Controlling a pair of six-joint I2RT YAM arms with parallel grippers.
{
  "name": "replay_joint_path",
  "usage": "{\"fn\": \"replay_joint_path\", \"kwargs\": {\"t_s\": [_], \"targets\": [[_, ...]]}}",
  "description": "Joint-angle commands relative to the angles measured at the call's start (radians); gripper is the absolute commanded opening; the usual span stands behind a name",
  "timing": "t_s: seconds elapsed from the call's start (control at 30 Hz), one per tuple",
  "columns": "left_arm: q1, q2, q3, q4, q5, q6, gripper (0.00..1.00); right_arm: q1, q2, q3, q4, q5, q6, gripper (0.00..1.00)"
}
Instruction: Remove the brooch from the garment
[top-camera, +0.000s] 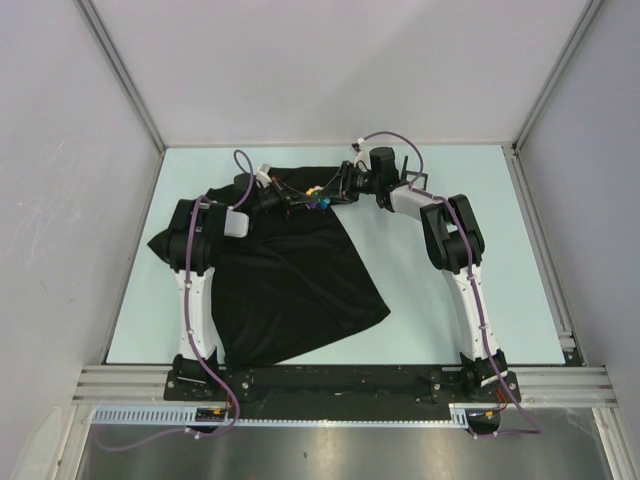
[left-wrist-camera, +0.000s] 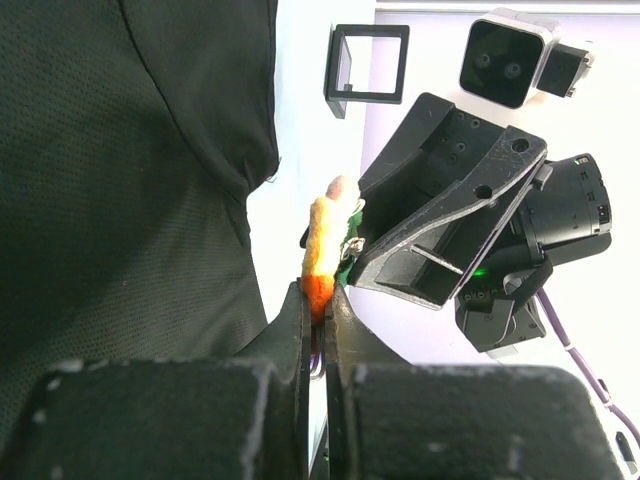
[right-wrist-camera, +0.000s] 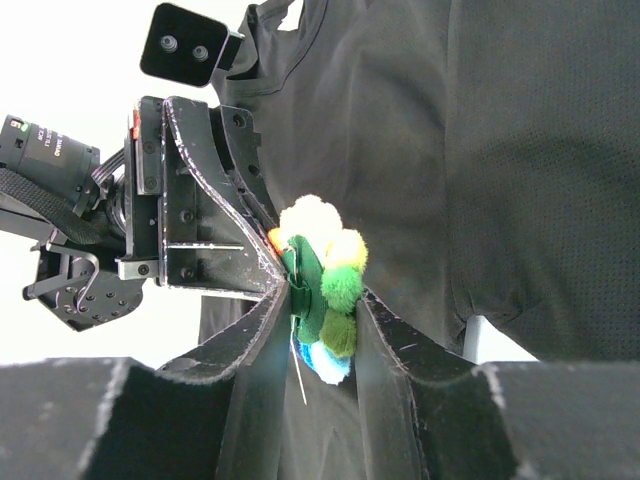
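Orange fuzz is pinched tight in the left hand (left-wrist-camera: 318, 300): that's the brooch (left-wrist-camera: 325, 235), clamped by one end. Right hand (right-wrist-camera: 322, 305) has its fingers either side of the green pom-poms; gripping or merely flanking, can't tell. Brooch is held in the air, off the black garment (right-wrist-camera: 500, 150), spread on the pale bench (top-camera: 450, 210).

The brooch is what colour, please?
The brooch is cream, yellow, green, blue, orange; best in right wrist view.
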Motion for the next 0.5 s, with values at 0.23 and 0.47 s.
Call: {"fn": "replay_joint_path", "kwargs": {"t_s": [0.23,0.47], "targets": [[-0.006,-0.006,0.020,0.043,0.027,-0.005,0.00,0.004,0.013,0.025,0.049,-0.038,0.014,0.31],[-0.006,-0.005,0.022,0.052,0.030,-0.008,0.00,0.007,0.020,0.030,0.061,-0.047,0.025,0.32]]}}
